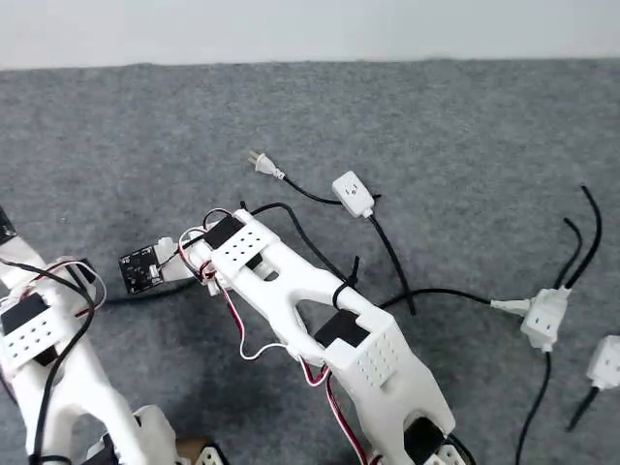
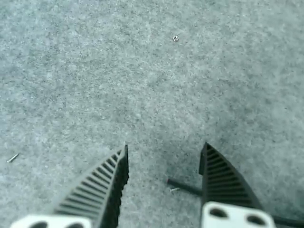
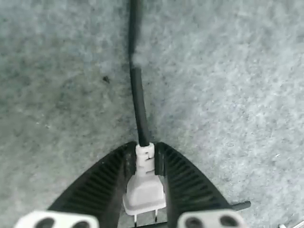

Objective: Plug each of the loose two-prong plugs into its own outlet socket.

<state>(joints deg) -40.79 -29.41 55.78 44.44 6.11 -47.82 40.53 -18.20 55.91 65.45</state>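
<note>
Right hand [image 3: 145, 145] is closed tight on a white two-prong plug [image 3: 144, 190], pinching its sides. The black cord [image 3: 137, 95] runs out past the fingertips over the grey desk [image 3: 247, 71]. The prongs face back toward the wrist, not outward. Left hand [image 2: 165, 147] is wide open and holds nothing, low over the desk, with a thin black cable [image 2: 183, 186] lying right by one finger.

Step in hand, by my read: get the held plug into a free socket. The high view shows a white socket [image 1: 354, 194] near the middle and an edge socket [image 1: 605, 363] far right.

To do it well:
- Keep the squeeze firm so the plug can't twist.
- The prongs point into the hand, so it likely needs a turn or re-grip first.
- Square the prongs to the slots and push straight.
- The socket looks light and loose, so the left hand should pin it or it will slide.
- Watch for cord drag.

A spare plug [image 1: 260, 162] lies on the desk near the white socket.

Writing: none readable. The circuit board [image 1: 140, 269] on the arm has marks too small to tell.
</note>
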